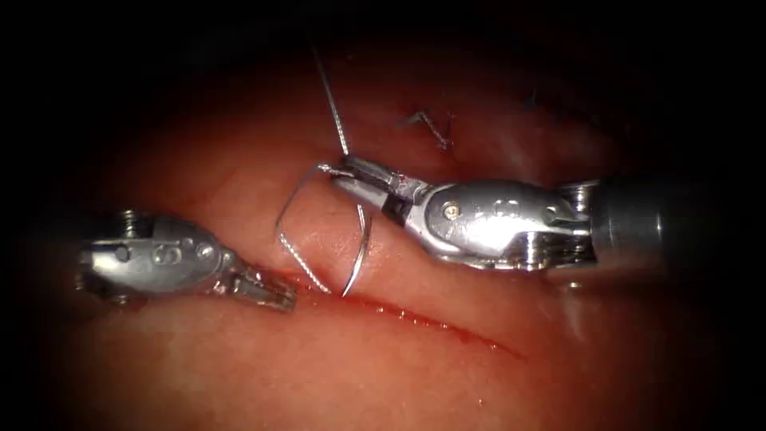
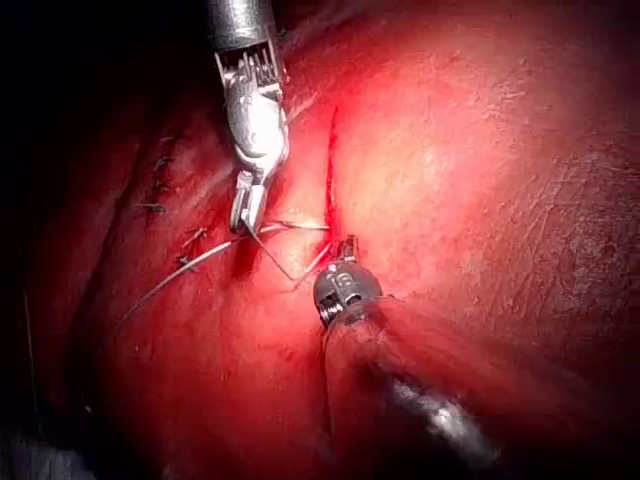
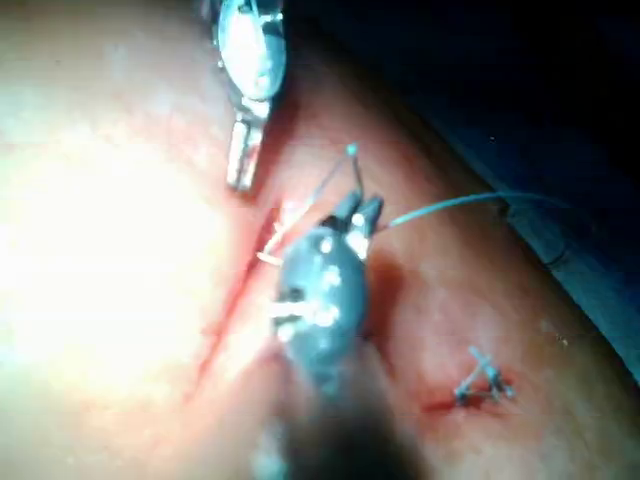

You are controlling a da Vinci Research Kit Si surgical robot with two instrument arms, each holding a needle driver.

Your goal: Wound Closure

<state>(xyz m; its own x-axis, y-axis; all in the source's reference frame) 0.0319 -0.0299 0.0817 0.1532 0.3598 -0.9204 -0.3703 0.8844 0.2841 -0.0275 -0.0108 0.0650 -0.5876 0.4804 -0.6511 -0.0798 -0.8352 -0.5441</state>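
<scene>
Gripping the curved needle (image 1: 361,254) near its blunt tail end, the right tool (image 1: 345,174) reaches in from the right, its jaws closed on the steel just above the cut (image 1: 415,317) in the tissue (image 1: 239,367). We see the needle hang downward from the jaws, its sharp tip just at the cut's upper edge near the left end; whether the tip has entered the tissue we cannot tell. The thread (image 1: 291,239) loops from the jaws out to the left and down to the cut beside the needle tip, while another strand (image 1: 331,104) runs up and away. The left tool (image 1: 271,292) lies at the cut's left end, jaws closed and holding nothing we can make out. Cut ends of thread (image 1: 435,128) from a finished stitch sit beyond the right tool.
</scene>
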